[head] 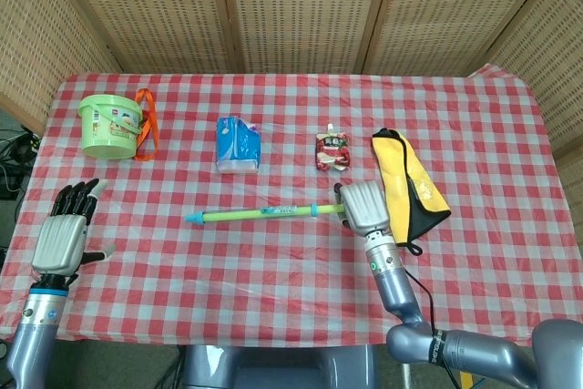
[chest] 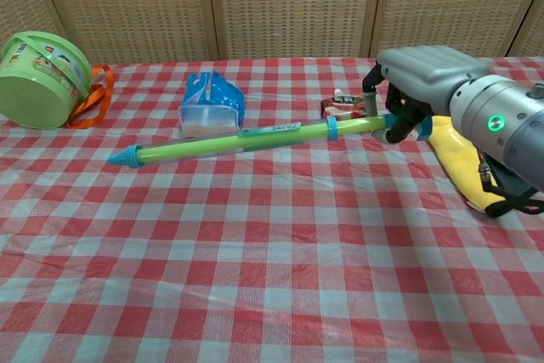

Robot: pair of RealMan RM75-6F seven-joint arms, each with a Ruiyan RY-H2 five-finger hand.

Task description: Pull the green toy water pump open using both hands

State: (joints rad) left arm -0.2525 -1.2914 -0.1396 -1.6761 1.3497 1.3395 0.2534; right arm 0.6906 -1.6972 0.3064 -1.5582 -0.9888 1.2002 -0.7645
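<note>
**Pump lifted at one end, left hand far off its tip**

Head view: right hand (head: pixel 363 207) is grasping the handle end of the green toy water pump (head: pixel 264 213); its long axis is running leftward across the surface (head: pixel 273 271), blue tip toward the left hand (head: pixel 66 236), which is hanging empty with fingers spread, well apart from that tip.

Chest view: right hand (chest: pixel 408 82) is clasping the pump (chest: pixel 238 139) raised, tip slanting down-left; the left hand is out of frame.

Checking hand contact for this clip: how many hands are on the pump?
1. The right hand grips the pump at its right end. The left hand, fingers spread, is at the table's left edge, far from it.
</note>
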